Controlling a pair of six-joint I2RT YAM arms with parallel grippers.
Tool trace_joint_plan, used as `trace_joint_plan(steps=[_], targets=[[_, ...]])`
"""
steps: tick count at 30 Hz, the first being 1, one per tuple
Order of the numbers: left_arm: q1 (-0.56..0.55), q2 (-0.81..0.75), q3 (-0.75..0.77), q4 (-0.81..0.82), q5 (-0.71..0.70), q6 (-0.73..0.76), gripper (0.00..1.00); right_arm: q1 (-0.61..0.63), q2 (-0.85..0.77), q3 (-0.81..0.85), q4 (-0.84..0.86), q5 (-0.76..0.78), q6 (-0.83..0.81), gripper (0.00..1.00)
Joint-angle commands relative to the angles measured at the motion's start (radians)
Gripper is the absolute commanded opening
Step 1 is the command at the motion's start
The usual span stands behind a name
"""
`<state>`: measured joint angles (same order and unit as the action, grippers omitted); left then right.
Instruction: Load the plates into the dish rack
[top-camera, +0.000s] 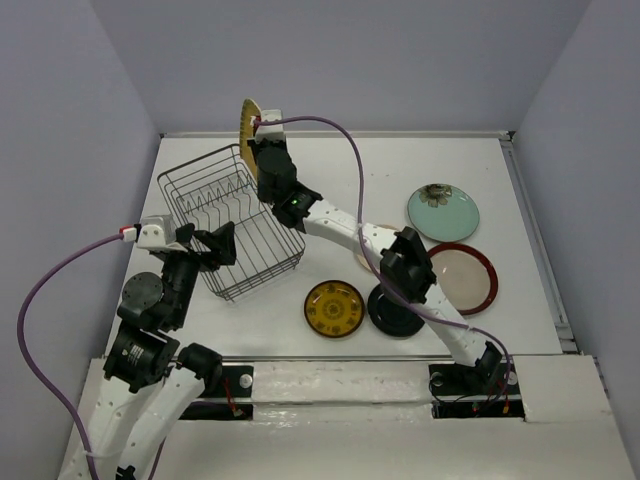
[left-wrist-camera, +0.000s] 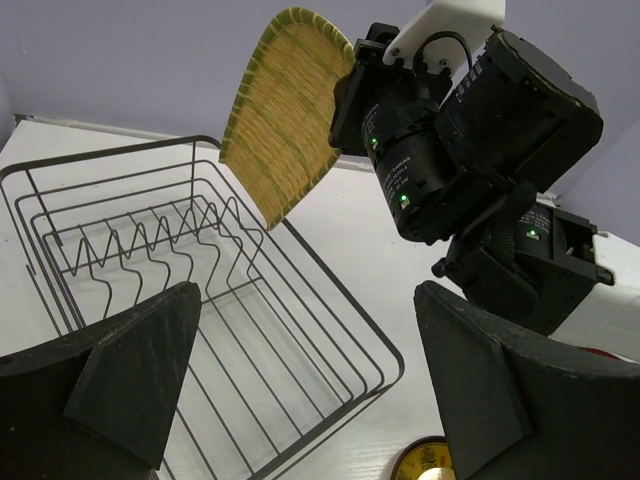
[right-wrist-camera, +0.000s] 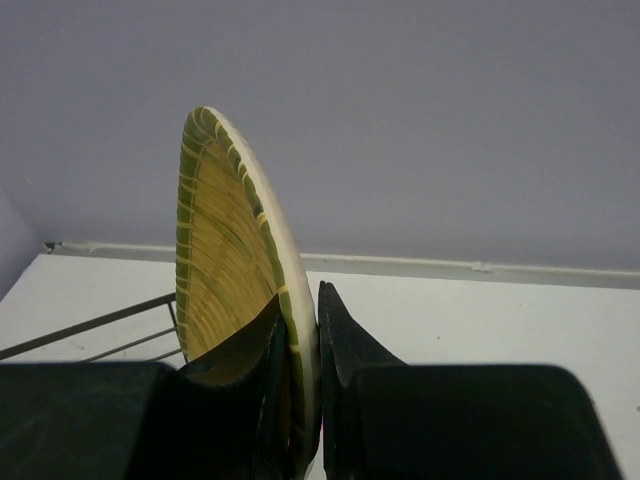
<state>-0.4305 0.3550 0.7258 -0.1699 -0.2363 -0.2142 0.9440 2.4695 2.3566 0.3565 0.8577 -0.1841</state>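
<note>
My right gripper (top-camera: 257, 130) is shut on the side rim of the yellow ribbed fan-shaped plate (top-camera: 246, 122) and holds it upright on edge above the far corner of the dish rack (top-camera: 262, 262). The right wrist view shows both fingers pinching the plate (right-wrist-camera: 225, 250) at the gripper (right-wrist-camera: 300, 300). The wire rack (left-wrist-camera: 330, 290) holds no plates. My left gripper (top-camera: 222, 243) is open and empty over the rack's near left side. In the left wrist view the gripper (left-wrist-camera: 305, 295) looks across the rack at the held plate (left-wrist-camera: 285, 110).
On the table right of the rack lie a yellow patterned plate (top-camera: 334, 308), a glossy black plate (top-camera: 396, 312), a red-rimmed cream plate (top-camera: 462, 277) and a pale teal plate (top-camera: 443, 213). A sliver of another cream plate (top-camera: 359, 262) shows under the right arm.
</note>
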Motion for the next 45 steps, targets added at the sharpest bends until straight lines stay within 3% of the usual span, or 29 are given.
trace_joint_plan(steps=[1, 9, 23, 45], targets=[[-0.001, -0.011, -0.003, 0.053, -0.006, -0.002, 0.99, 0.009, 0.014, 0.059, 0.148, 0.041, -0.031, 0.07], [-0.001, -0.013, -0.003, 0.053, -0.015, -0.001, 0.99, 0.027, 0.016, 0.026, 0.121, 0.026, 0.035, 0.07], [-0.001, -0.019, -0.005, 0.055, -0.012, 0.001, 0.99, 0.058, 0.098, 0.182, 0.154, 0.029, -0.146, 0.07], [-0.001, -0.017, -0.005, 0.055, -0.014, -0.002, 0.99, 0.076, 0.112, 0.007, 0.139, 0.067, -0.014, 0.07]])
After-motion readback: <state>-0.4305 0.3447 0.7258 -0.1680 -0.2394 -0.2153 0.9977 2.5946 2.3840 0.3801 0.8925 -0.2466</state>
